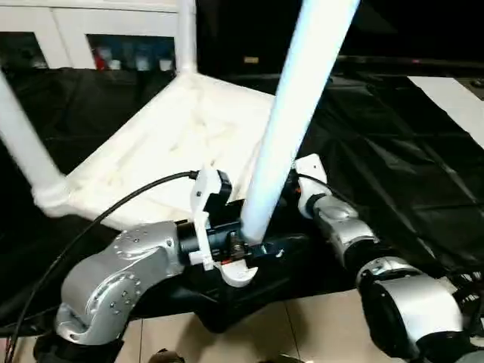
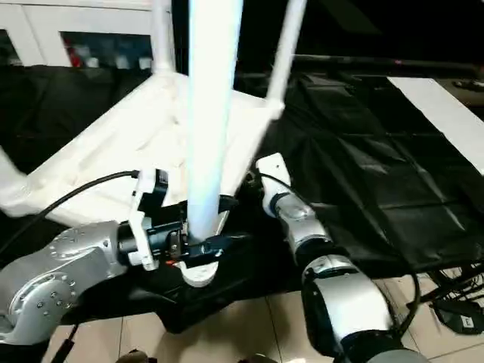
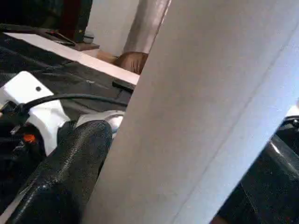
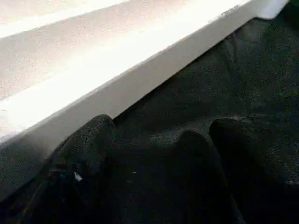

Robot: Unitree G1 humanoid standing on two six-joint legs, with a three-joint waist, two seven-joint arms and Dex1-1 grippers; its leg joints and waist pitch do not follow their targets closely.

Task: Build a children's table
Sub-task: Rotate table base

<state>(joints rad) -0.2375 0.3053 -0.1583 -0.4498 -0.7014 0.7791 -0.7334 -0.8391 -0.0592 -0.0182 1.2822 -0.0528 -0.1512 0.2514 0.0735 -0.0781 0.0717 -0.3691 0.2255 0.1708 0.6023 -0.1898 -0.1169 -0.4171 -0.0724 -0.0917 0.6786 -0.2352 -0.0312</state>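
The white tabletop (image 1: 174, 144) lies upside down on black cloth, tilted, with white legs standing up from its corners: one at the left (image 1: 23, 144), one at the back (image 1: 186, 34) and one at the right (image 2: 283, 53). The near leg (image 1: 291, 113) rises steeply in front of me. My left gripper (image 1: 243, 246) is shut on this leg at its lower end; in the left wrist view the leg (image 3: 201, 112) lies against a black finger (image 3: 70, 172). My right gripper (image 4: 159, 154) stands open on the cloth, right beside the tabletop's near rim (image 4: 117, 88), holding nothing.
A white cabinet with glass doors (image 1: 91, 38) stands behind the table. A white board (image 1: 454, 98) lies on the cloth at the far right. Tan floor (image 1: 302, 333) shows at the near edge, with cables (image 2: 454, 302) at the lower right.
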